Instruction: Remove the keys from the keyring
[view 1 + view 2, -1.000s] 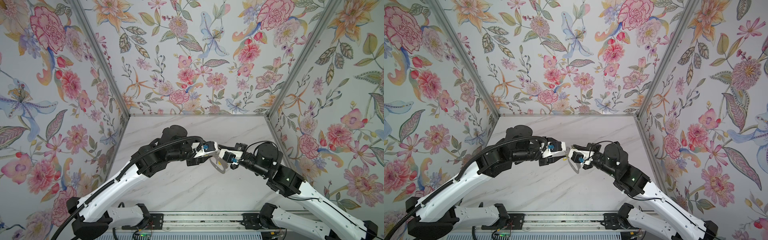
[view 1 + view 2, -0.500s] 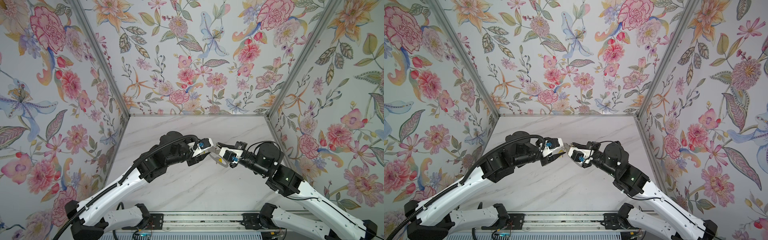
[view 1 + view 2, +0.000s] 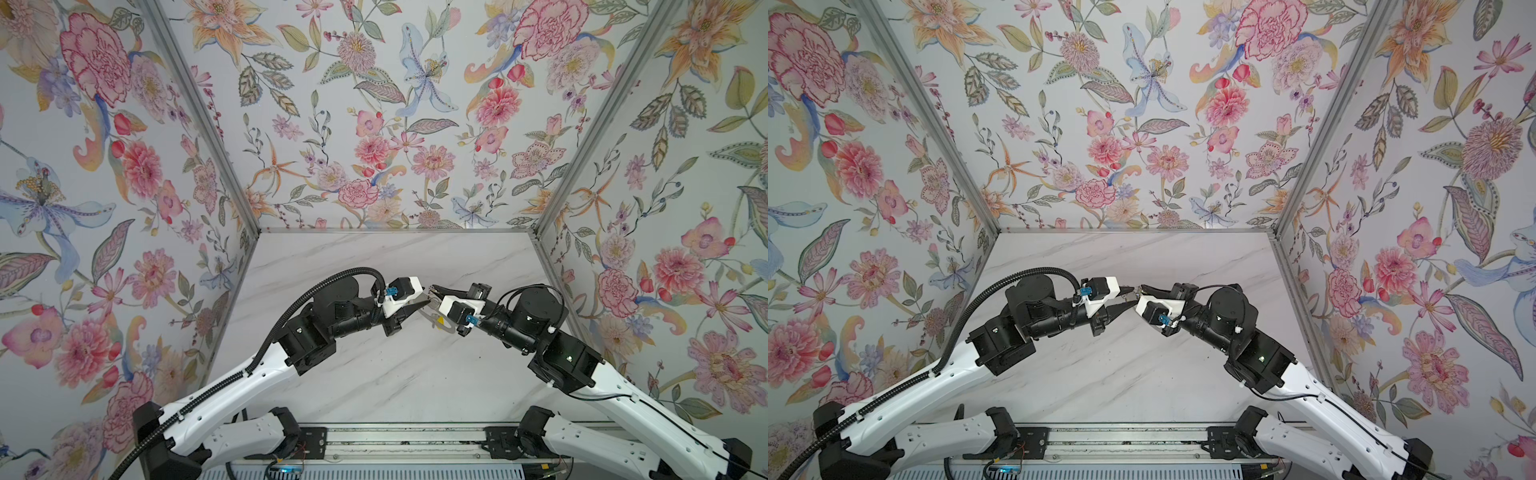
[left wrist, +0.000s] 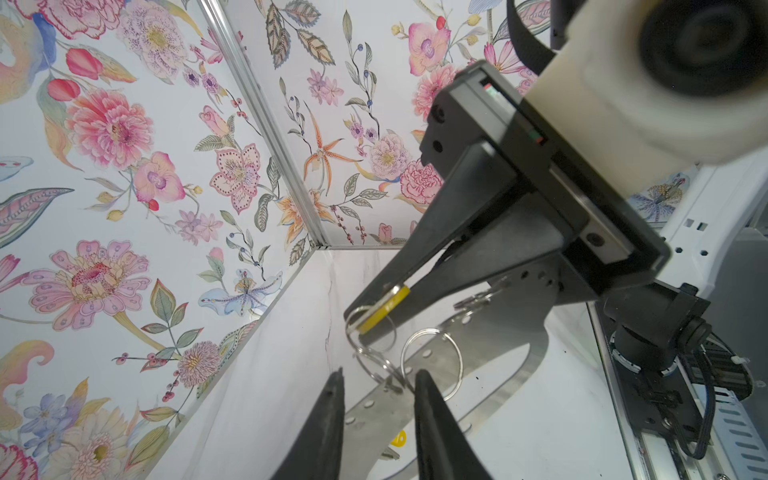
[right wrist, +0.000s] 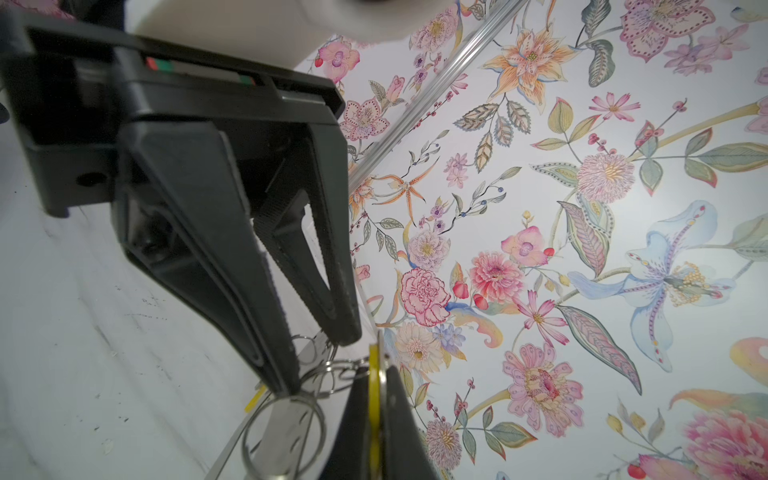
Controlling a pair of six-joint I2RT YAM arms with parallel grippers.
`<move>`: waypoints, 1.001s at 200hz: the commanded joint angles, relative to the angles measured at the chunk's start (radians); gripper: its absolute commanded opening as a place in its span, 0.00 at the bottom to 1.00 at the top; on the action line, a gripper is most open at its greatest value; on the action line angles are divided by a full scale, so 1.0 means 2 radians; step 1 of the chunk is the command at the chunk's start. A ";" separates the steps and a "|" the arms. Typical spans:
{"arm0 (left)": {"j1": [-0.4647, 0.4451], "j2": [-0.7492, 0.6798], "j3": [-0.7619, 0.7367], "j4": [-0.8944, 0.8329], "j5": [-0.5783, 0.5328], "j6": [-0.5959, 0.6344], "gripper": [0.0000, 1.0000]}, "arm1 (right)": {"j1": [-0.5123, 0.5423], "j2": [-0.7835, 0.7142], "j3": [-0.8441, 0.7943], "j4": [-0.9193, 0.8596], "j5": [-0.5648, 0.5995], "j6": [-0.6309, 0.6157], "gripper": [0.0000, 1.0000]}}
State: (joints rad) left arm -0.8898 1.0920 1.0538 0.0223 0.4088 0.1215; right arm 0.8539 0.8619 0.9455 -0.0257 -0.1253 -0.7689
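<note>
White marble tabletop [image 3: 395, 374], mid-air: your right gripper [image 4: 359, 322] clamps a yellow-tagged silver key [image 4: 384, 307]. Your left gripper [image 4: 379, 374] straddles thin wire rings [image 5: 332, 371], jaws apart.

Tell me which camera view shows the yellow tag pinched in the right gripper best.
The left wrist view: the yellow tag turns its flat face partly toward the camera, clamped between the fingers of the right gripper. The right wrist view shows the tag only edge-on. In both top views it is too small to make out.

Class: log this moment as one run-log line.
right gripper: shut on yellow tag | left gripper: open, wire rings between jaws | keyring: between both grippers
</note>
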 commanded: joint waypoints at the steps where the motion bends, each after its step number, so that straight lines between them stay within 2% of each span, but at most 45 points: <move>1: 0.002 0.007 -0.003 0.027 0.015 -0.006 0.24 | -0.001 -0.011 -0.006 0.031 -0.013 0.015 0.00; 25: 0.002 0.011 -0.001 0.020 0.014 -0.005 0.17 | -0.001 -0.012 -0.008 0.036 -0.012 0.015 0.00; 113: 0.002 0.007 -0.007 0.003 0.016 -0.009 0.17 | -0.001 -0.016 -0.013 0.050 -0.009 0.016 0.00; 135: 0.002 0.009 -0.002 -0.001 0.015 -0.010 0.08 | -0.001 -0.015 -0.011 0.047 -0.010 0.016 0.00; 169: 0.002 0.018 0.021 -0.031 0.007 -0.009 0.00 | 0.000 -0.015 -0.010 0.045 -0.012 0.013 0.00; 200: 0.003 0.026 0.047 -0.059 0.005 -0.012 0.00 | 0.006 -0.009 -0.005 0.035 -0.005 0.002 0.00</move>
State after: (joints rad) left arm -0.8833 1.1236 1.0924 -0.0147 0.4114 0.1040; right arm 0.8524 0.8478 0.9215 0.0036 -0.1268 -0.7616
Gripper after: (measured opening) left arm 0.049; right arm 0.056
